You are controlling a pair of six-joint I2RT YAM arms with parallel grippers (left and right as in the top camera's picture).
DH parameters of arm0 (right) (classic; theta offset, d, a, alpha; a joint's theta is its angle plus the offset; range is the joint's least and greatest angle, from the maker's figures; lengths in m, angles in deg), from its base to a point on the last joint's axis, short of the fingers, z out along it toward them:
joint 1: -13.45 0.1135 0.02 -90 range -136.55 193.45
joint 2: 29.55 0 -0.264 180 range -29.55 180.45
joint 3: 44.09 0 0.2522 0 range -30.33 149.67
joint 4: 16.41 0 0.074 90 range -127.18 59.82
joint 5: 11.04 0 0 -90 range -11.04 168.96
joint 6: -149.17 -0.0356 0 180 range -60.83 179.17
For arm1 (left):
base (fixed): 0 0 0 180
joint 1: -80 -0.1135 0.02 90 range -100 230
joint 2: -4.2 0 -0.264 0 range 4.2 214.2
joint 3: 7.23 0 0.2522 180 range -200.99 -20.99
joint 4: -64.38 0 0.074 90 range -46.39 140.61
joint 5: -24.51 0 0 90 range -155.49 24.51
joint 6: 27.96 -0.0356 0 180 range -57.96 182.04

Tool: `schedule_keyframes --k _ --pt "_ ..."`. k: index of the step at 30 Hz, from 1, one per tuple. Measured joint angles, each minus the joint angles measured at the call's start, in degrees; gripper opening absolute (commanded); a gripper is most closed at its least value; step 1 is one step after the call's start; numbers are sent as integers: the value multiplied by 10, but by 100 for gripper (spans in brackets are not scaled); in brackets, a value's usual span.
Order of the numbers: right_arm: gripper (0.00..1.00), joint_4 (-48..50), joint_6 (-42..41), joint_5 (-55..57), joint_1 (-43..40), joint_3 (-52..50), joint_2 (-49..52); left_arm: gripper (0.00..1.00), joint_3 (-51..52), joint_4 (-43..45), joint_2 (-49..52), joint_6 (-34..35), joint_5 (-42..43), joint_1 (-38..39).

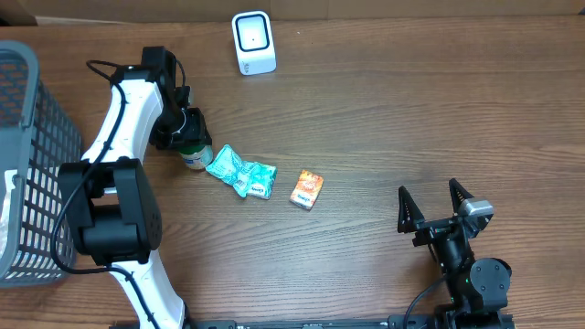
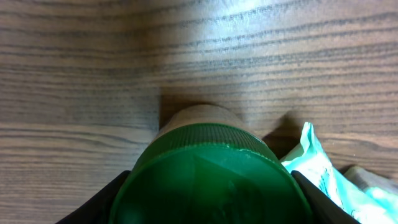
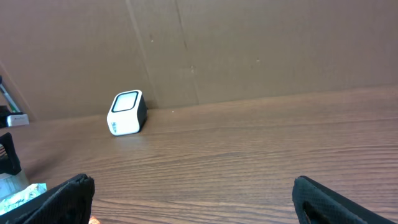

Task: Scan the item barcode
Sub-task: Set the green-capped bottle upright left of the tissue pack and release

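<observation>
While the right gripper (image 1: 431,203) stands open, the left gripper (image 1: 189,146) clasps a green-capped, pale bottle (image 2: 208,180)

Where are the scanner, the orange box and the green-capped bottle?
scanner (image 1: 253,38), overhead view, its top face.
orange box (image 1: 307,189), overhead view, middle of its printed face.
green-capped bottle (image 2: 208,183), left wrist view, its cap.

Table (image 1: 411,119): mid-brown wood with darker streaked grain.
Scanner (image 1: 253,42), 12 o'clock: white shell, grey-rimmed face.
Basket (image 1: 27,155), 9 o'clock: grey, open square-mesh pattern.
Bottle (image 2: 208,180), 10 o'clock of centre: glossy dark green cap, pale tan body below it.
Pouch (image 1: 241,172), centre: teal with white print.
Small box (image 1: 307,189): orange with white and darker markings.
Left arm (image 1: 123,119): white links, black joints.
Right gripper (image 1: 437,203), 5 o'clock: black.
Back wall (image 3: 249,50): plain brown cardboard.
</observation>
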Motion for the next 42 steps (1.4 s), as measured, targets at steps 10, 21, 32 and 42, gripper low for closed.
schedule_keyframes --k 10,21,32,42 --pt "100 0 0 0 0 0 0 70 22 8 -3 5 1 0" --pt "100 0 0 0 0 0 0 98 19 -23 -1 12 1 0" --pt "100 0 0 0 0 0 0 100 -130 -117 -122 12 0 0" --pt "100 0 0 0 0 0 0 99 -174 -143 -318 15 -4 -20"
